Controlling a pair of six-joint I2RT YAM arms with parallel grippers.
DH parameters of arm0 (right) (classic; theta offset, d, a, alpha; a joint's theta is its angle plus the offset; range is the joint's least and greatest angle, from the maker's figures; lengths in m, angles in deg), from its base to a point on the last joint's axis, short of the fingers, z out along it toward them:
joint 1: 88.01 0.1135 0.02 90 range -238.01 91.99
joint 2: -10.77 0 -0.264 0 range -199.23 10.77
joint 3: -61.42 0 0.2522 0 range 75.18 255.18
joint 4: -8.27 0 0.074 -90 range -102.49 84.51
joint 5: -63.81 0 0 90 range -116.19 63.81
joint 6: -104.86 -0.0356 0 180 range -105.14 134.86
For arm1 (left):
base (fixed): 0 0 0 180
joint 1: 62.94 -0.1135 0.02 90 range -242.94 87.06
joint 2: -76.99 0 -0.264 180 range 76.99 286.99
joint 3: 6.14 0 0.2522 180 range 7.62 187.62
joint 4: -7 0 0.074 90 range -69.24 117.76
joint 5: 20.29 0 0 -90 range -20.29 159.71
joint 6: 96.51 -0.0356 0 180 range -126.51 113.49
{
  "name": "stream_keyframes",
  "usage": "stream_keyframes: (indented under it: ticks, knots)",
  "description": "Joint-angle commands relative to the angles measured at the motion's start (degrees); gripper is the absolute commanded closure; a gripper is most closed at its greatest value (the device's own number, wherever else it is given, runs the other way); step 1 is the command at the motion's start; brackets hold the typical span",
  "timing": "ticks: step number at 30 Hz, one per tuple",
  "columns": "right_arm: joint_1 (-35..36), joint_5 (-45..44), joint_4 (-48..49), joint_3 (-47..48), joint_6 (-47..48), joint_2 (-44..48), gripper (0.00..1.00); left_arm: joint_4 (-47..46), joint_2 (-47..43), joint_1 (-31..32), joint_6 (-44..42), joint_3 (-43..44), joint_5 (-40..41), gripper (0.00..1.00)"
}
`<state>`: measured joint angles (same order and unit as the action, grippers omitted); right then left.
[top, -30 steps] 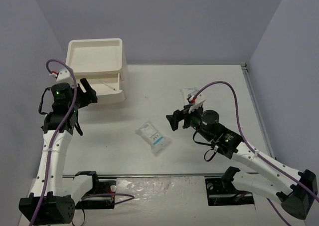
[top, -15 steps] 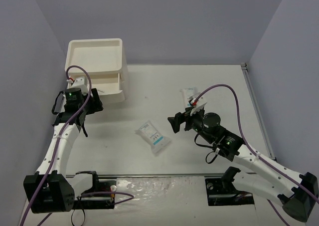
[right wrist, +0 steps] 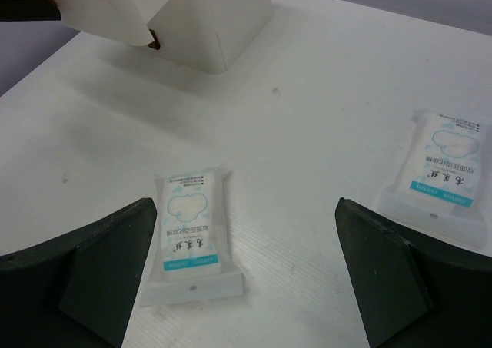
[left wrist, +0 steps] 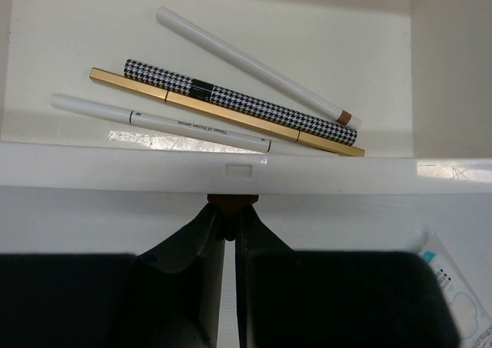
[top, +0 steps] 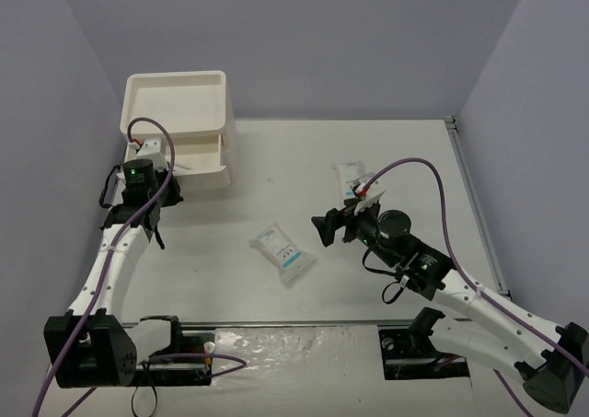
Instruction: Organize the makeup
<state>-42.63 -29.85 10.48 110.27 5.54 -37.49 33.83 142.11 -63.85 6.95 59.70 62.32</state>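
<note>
The makeup here is two white packets with blue print and several slim pens. One packet lies mid-table, just ahead of my open right gripper, whose jaws hold nothing. The other packet lies farther right. A white stick, a houndstooth pen, a gold pen and a white pen lie in the open drawer. My left gripper is shut on the small brown handle tab at the drawer's front.
The white three-drawer box stands at the back left, its top a shallow tray. A packet's corner shows under the drawer front. Purple walls close the table in on three sides.
My left gripper has moved in to the drawer front and closed on its handle tab. The right gripper has drifted slightly lower, still open.
</note>
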Motion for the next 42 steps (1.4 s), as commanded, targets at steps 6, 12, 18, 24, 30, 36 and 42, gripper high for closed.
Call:
stream_keyframes:
  ticks: [6, 12, 18, 24, 30, 36, 42]
  knots:
    - [-0.47, -0.56, 2.73, 0.57, 0.31, 1.15, 0.00, -8.12, 0.75, 0.30, -0.85, 7.90, -1.26, 1.00]
    - [-0.56, -0.58, 2.60, 0.79, 0.73, 0.81, 0.00, -8.93, 3.07, 0.30, -1.07, 10.89, -1.51, 1.00]
    - [-0.79, -0.70, 2.40, 1.03, 1.29, -0.19, 0.00, -11.31, 7.66, 0.30, -1.56, 12.80, -1.35, 1.00]
    - [-1.09, -0.30, 2.44, 0.77, 1.32, -0.69, 0.00, -16.14, 11.40, 0.30, -1.73, 14.53, -0.48, 1.00]
    - [-1.28, 0.21, 2.53, 0.52, 1.34, -1.31, 0.00, -19.66, 15.05, 0.30, -1.46, 16.00, -0.52, 1.00]
    - [-1.35, 0.84, 2.84, 0.59, 1.41, -2.18, 0.00, -23.04, 18.41, 0.30, -1.42, 17.00, 0.07, 1.00]
    - [-1.35, 1.14, 3.02, 0.68, 1.33, -2.66, 0.00, -25.52, 19.01, 0.30, -1.61, 16.84, 0.95, 0.95]
